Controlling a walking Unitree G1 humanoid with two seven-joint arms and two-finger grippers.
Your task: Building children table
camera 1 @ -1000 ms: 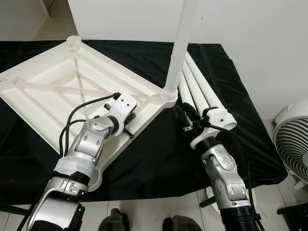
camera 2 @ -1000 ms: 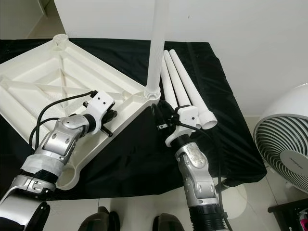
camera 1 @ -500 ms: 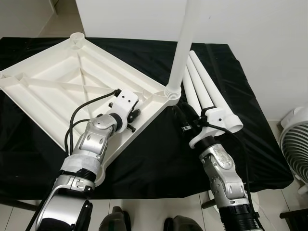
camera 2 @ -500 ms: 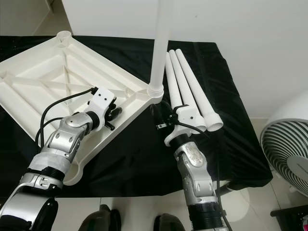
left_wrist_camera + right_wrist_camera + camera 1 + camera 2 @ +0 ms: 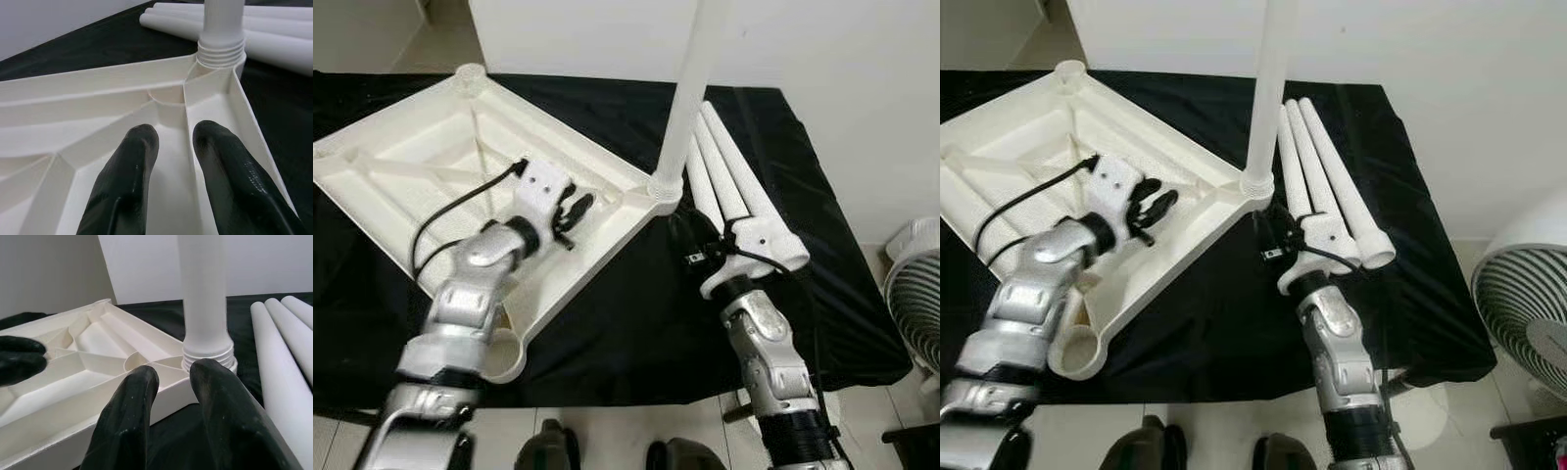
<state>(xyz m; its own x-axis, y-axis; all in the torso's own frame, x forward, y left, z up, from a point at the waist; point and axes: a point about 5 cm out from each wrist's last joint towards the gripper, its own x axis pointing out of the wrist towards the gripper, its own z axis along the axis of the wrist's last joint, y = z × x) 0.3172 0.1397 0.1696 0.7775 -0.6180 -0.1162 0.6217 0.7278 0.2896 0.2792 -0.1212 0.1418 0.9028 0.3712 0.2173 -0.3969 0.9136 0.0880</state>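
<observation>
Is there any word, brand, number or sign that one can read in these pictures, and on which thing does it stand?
None can be read.
The white tabletop, the upright leg and the loose legs are plain.
A small pale mark on the right tool is too small to read.

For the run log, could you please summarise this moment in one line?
tabletop upside down | one leg upright in corner | three legs loose | left hand open over tabletop | right hand open
</observation>
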